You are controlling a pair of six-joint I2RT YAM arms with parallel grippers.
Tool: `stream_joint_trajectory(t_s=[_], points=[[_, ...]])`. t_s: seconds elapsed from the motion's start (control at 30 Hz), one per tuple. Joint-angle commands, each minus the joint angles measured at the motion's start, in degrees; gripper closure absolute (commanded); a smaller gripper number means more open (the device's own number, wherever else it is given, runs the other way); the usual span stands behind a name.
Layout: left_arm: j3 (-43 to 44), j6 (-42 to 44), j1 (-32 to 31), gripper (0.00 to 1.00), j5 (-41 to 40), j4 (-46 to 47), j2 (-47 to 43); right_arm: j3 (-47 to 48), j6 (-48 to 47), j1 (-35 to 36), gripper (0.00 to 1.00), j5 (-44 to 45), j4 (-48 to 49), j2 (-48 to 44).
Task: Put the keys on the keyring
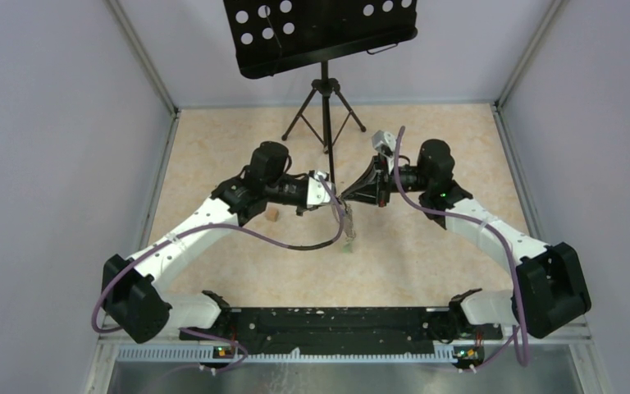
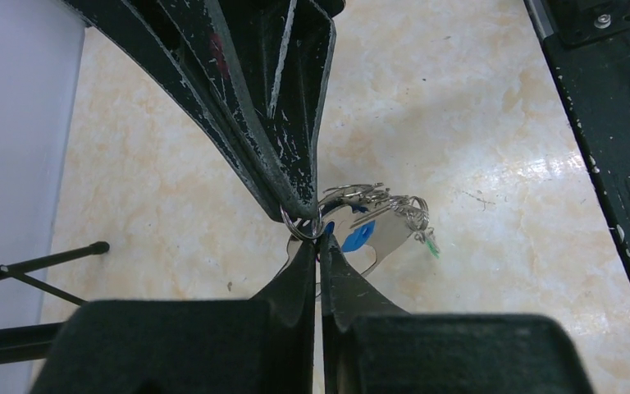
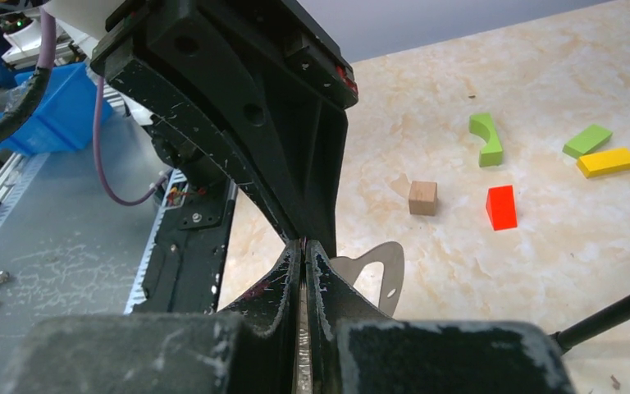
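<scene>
You're prob. nearly done: left gripper (image 2: 319, 244) + right gripper (image 3: 303, 248) both clamped shut on the keyring (image 2: 302, 226) mid-air, keys (image 2: 377, 200) w/ blue tag (image 2: 359, 236) and green tag (image 2: 431, 245) hanging off it, can't confirm threading.

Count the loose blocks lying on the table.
5, all in the right wrist view: a curved green block, a flat green block, a yellow block beside it, a red block, and a plain wooden cube. Others may be hidden.
</scene>
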Motion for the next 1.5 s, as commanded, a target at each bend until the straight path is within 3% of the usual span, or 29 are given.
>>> stream_joint_trajectory(t_s=[0.0, 0.67, 1.47], points=[[0.2, 0.5, -1.0, 1.00, -2.0, 2.8, -1.9, 1.2, 1.2, -0.6, 1.00, 2.8, 1.0, 0.1], [1.0, -0.3, -8.2, 1.00, -24.1, 6.0, 0.9, 0.9, 8.1, -2.2, 1.00, 14.7, -0.6, 1.3], [4.2, -1.0, -13.1, 1.00, -32.5, 6.5, 6.1, -0.2, 9.4, -2.8, 1.00, 19.1, -1.5, 1.0]])
